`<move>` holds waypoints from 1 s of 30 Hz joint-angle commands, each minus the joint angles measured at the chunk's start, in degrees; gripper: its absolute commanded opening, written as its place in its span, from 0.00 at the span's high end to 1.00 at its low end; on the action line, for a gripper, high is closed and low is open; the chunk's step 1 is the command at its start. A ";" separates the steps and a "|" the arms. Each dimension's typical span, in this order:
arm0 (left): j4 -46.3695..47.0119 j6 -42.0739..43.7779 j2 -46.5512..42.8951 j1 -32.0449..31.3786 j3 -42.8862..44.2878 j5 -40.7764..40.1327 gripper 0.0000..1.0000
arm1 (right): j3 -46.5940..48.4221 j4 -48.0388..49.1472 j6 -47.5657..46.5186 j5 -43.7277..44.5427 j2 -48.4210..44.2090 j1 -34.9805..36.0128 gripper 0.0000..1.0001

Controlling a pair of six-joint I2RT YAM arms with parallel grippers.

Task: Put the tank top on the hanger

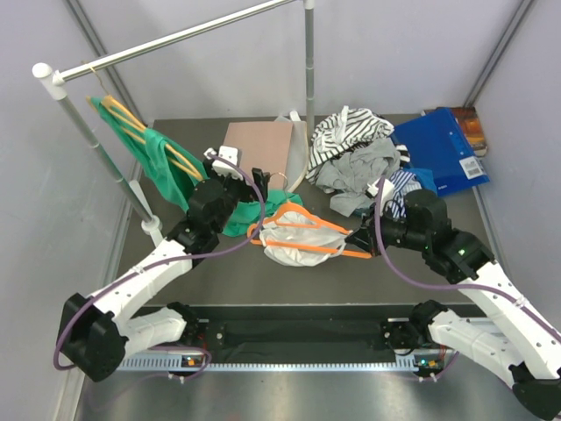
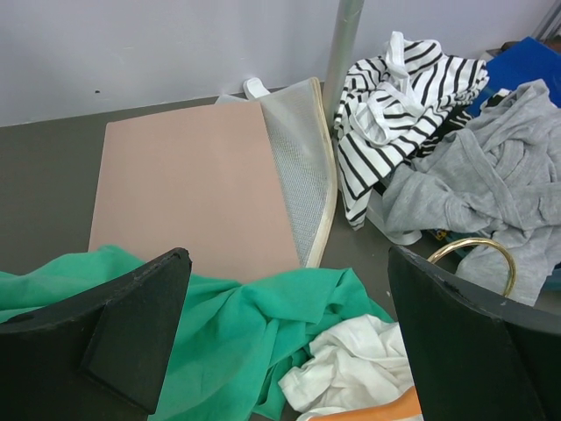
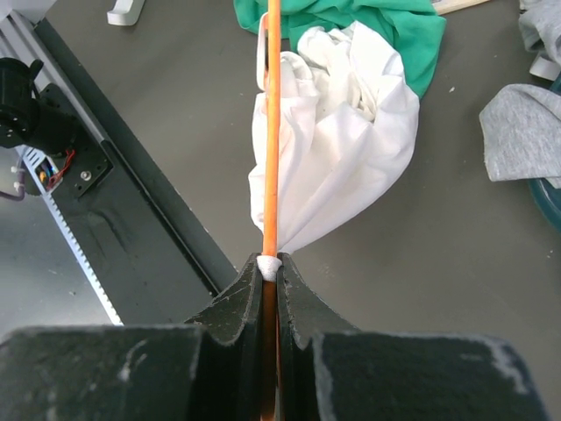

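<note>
Right wrist view: my right gripper (image 3: 272, 268) is clenched on the hanger (image 3: 272, 132), thin orange bar pinched edge-on between the tips, with a bit of white at the pinch. The tank top (image 3: 337, 149) is bunched in a wad against the far side of the bar, sagging onto the table (image 3: 473, 263). The green garment (image 3: 386, 19) is just beyond it, touching the white.

Left wrist view: my left gripper (image 2: 287, 272) is released, jaws wide, nothing between them. It hovers over green cloth, with the white wad low and right of centre. A gold hook (image 2: 478, 254), likely the hanger's own, shows past one finger. Further out are the pink board (image 2: 188, 189), striped shirt (image 2: 394, 96) and grey garment (image 2: 491, 184).

Top external: the hanger is held up above mid-table between both arms, white crumpled under it. I cannot tell whether any strap is over a hanger arm.

My read: the step is getting a strap over a hanger shoulder.
- Right: hold firm and level, maybe raise the bar slightly so the cloth hangs free.
- Left: come down on white only, at a strap or neck edge. The green overlaps it, so it is easy to grab both.
- The fabric looks thin and sheer, so pinch fully and draw it slowly outward along the hanger arm.
- Mind the gold hook, which could snag the cloth.
</note>
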 commanded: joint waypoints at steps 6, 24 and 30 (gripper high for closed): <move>7.06 -3.12 2.22 0.25 -0.38 -0.19 0.01 | 2.68 8.03 3.29 -5.50 -1.33 -0.54 1.00; 10.14 -5.15 5.84 0.17 -0.02 -2.12 0.01 | 2.50 10.32 5.76 -6.31 -2.04 -0.53 1.00; 5.14 -4.09 2.77 0.17 1.21 -4.40 0.01 | 2.59 6.81 5.58 4.48 0.95 -0.54 1.00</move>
